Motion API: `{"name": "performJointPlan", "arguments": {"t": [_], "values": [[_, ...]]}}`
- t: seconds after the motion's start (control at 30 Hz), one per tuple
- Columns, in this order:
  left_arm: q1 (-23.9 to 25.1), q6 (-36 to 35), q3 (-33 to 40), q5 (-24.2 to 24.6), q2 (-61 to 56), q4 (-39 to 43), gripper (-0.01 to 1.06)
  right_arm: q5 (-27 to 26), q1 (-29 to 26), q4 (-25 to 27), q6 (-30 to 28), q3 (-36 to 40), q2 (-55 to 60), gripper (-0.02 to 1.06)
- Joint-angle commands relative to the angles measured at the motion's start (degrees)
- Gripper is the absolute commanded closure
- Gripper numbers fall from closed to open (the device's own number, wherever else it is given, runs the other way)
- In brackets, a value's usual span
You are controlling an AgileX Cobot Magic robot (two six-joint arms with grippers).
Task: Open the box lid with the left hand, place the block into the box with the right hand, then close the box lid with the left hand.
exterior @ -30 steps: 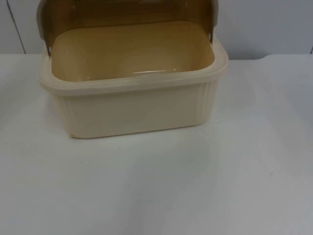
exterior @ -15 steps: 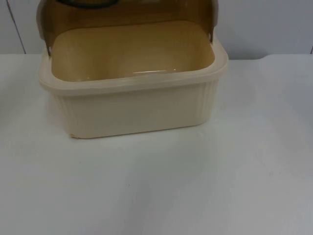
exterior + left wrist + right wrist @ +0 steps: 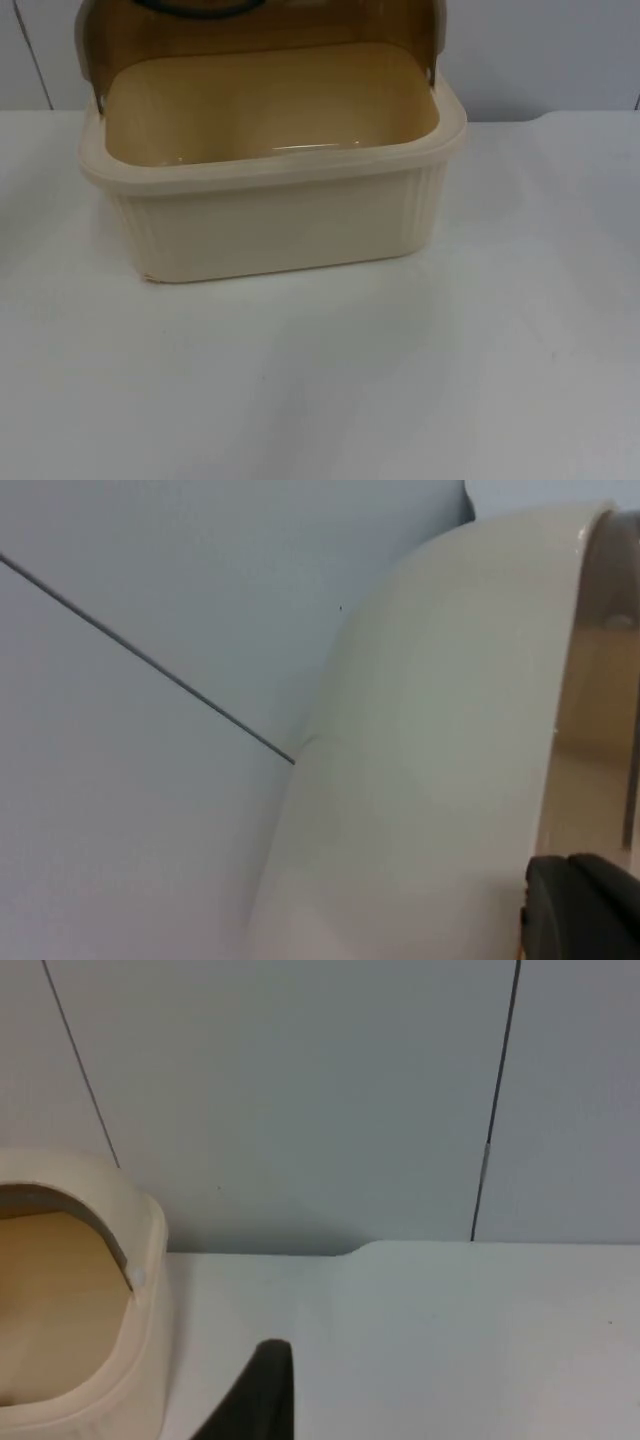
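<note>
A cream ribbed box (image 3: 275,225) stands at the table's back, left of centre. Its cream lid (image 3: 260,30), brownish inside, is swung up behind it. The inside is a bare tan floor (image 3: 270,105). A dark curved shape (image 3: 195,8) shows in front of the lid at the picture's upper edge. My left gripper (image 3: 580,910) is pressed close to the box's rounded cream side (image 3: 430,760), next to the lid edge (image 3: 600,680). My right gripper (image 3: 255,1395) hangs over the table to the right of the box (image 3: 80,1300), facing the wall.
The grey partition wall (image 3: 300,1090) rises right behind the box, with thin vertical seams. White table top (image 3: 400,380) stretches in front of the box and to its right.
A dark curved shape has come into view in front of the raised lid and has grown a little. The box and lid have stayed in place.
</note>
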Motion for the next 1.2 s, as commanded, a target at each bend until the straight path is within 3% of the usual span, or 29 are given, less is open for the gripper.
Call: {"name": "performJointPlan", "arguments": {"t": [0.0, 0.37, 0.77, 0.9, 0.97, 1.17], "values": [[-0.2, 0.5, -0.1, -0.3, 0.1, -2.2, 1.05, 0.5, 0.2, -1.5, 0.2, -0.2, -0.3, 0.01], [-0.2, 0.8, -0.1, -7.3, 0.1, -1.4, 1.05, 0.4, 0.2, -1.6, 0.2, -0.2, -0.3, 0.01], [-0.8, -1.2, 0.0, -4.2, 1.8, 3.1, 1.05, 0.0, 0.2, -1.6, 0.2, -0.2, -0.3, 0.01], [-0.8, -3.6, 0.0, -0.7, 1.8, 7.5, 1.05, 0.1, 0.2, -1.6, 0.2, -0.2, -0.3, 0.01], [-1.0, -3.8, 1.9, -0.6, 0.9, 8.9, 1.05, 0.1, 0.2, -1.6, 0.2, -0.2, -0.3, 0.01], [-1.6, -3.7, 13.5, -8.2, -5.1, 10.1, 1.05, 0.1, 0.2, -1.4, 0.2, -0.2, -0.3, 0.01]]}}
